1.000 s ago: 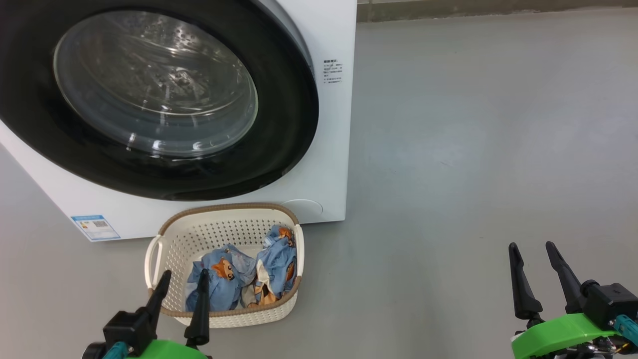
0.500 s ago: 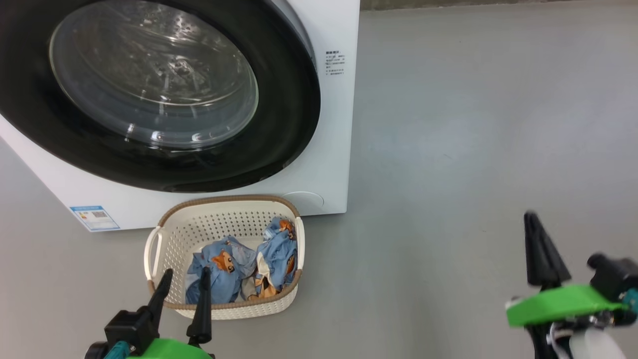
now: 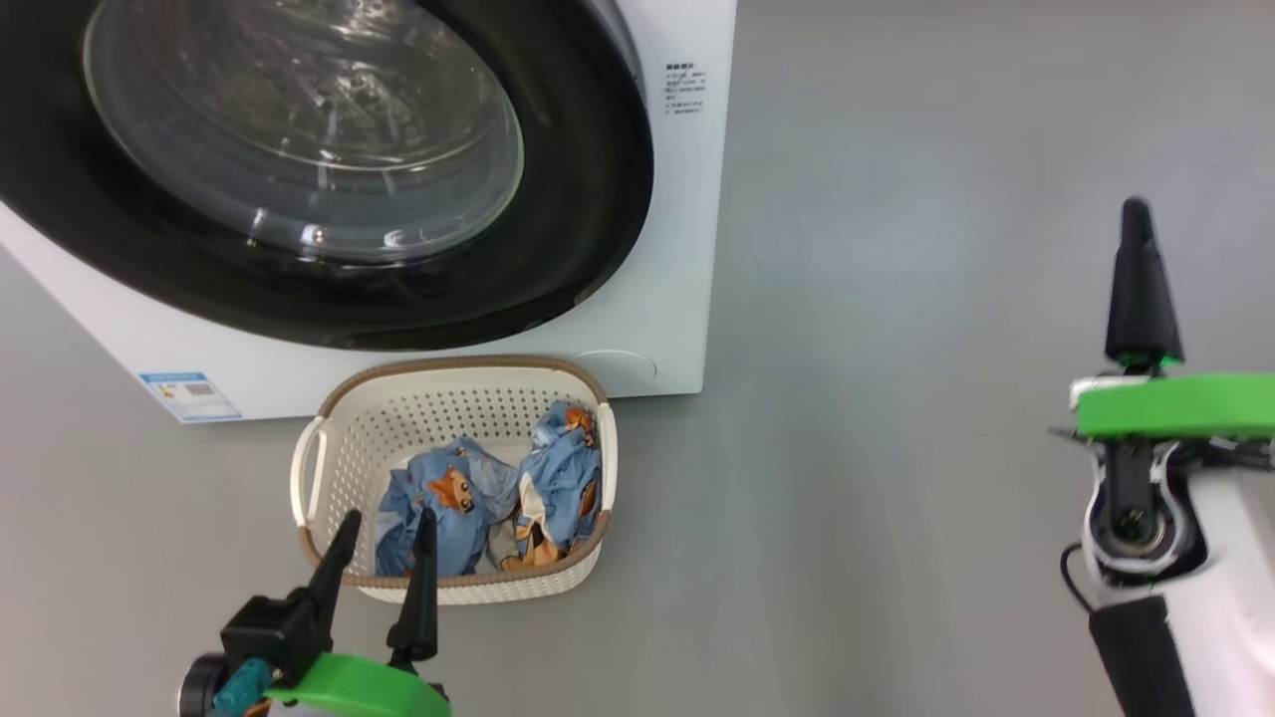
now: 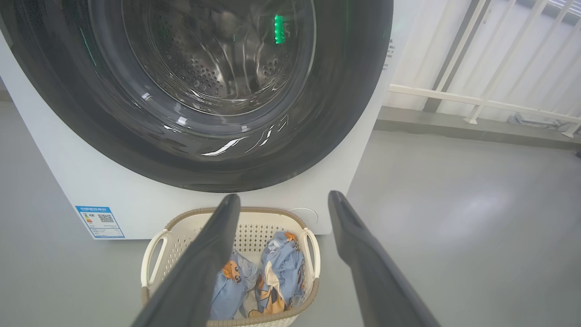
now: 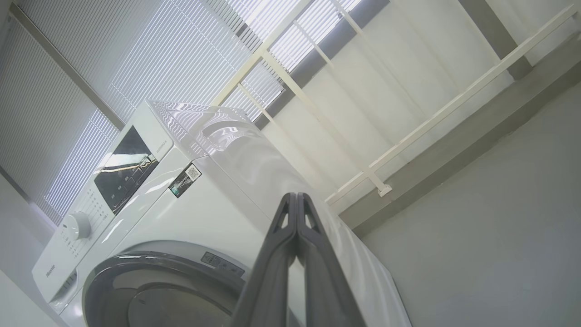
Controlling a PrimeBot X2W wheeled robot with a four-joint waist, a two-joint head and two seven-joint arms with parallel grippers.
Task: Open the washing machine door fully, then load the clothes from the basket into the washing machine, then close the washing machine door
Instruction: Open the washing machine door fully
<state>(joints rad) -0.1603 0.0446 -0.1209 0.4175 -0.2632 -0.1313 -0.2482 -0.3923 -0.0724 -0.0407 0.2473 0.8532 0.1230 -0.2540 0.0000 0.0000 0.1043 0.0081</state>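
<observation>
I am holding my left end effector (image 3: 387,518) wide open with nothing between its fingers, low at the near side of the basket (image 3: 453,364), and its two dark tips are lining up over the basket's near rim in the head view. The basket is sitting on the grey floor (image 3: 896,299) just in front of the washing machine (image 3: 682,259), below the door; I cannot tell whether its far rim is touching the white front. The clothes (image 3: 498,498) are lying inside it as two bundles side by side, blue with orange animals, towards the basket's right half. The washing machine door (image 3: 588,199) is sitting shut against the machine's front, and through its glass my left wrist camera is showing the steel drum (image 4: 204,77). A small blue sticker (image 3: 189,395) is showing at the machine's lower left corner. I am keeping my right end effector (image 3: 1135,214) pinched shut, finger against finger and gripping nothing, raised over bare floor well to the right of the machine. Its wrist camera is looking past the closed tips (image 5: 296,196) at the machine's control panel (image 5: 122,168), a round knob (image 5: 75,225) and a white railing (image 5: 408,136) beyond.
</observation>
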